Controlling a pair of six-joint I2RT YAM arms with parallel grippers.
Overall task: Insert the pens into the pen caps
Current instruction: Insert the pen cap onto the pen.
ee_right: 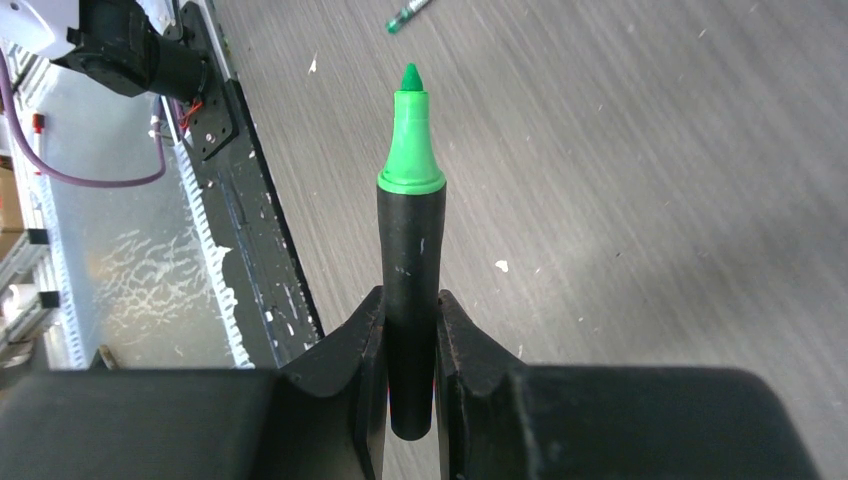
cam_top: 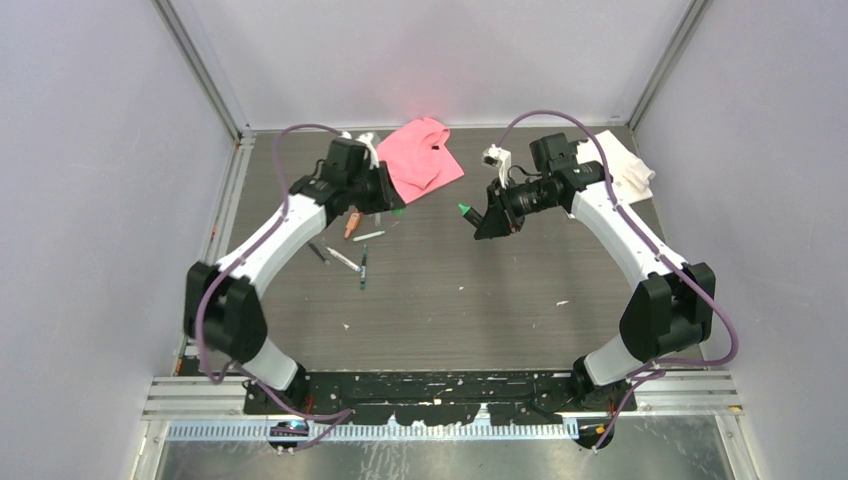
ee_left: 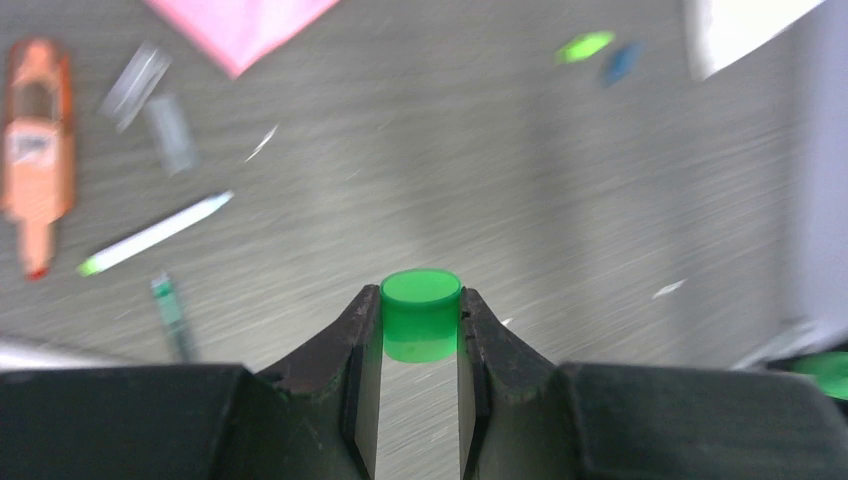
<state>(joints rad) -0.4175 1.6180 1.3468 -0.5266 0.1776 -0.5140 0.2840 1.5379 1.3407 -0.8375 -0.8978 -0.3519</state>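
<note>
Gripping, left claw: your left gripper [ee_left: 419, 298] is clamped on a bright green cap [ee_left: 420, 318], pinched by its sides between both fingers. One round end faces the wrist camera; whether that end is the open mouth cannot be told.
Right claw: your right gripper [ee_right: 410, 297] is closed around a black-bodied pen [ee_right: 410, 240], held low on the barrel, with its green nib [ee_right: 410, 80] bare and pointing away from the fingers.
Location of the pair: in the top view both hang over the far middle of the table [cam_top: 480, 300]. The nib points toward the left arm, and nib and cap are apart.
Step in hand: as judged, you are bringing pen and cap together in the air; they are not yet joined.
Next move calls for: turning the cap's mouth square to the nib, lining up the two axes, then closing the gap in a straight push until the cap seats.
Risk: a small tilt could make the nib strike the cap's rim and twist either piece in its grip.
Stock on table: an orange marker [ee_left: 35, 150], a white-bodied pen [ee_left: 155, 233] and a dark green pen [ee_left: 172, 312] lie near the left arm.
Spare caps: a loose green cap [ee_left: 585, 46] and a blue cap [ee_left: 620, 62] lie side by side, blurred.
Other items: a pink cloth [cam_top: 425, 160] and a white cloth [cam_top: 625, 170] lie at the far edge.
</note>
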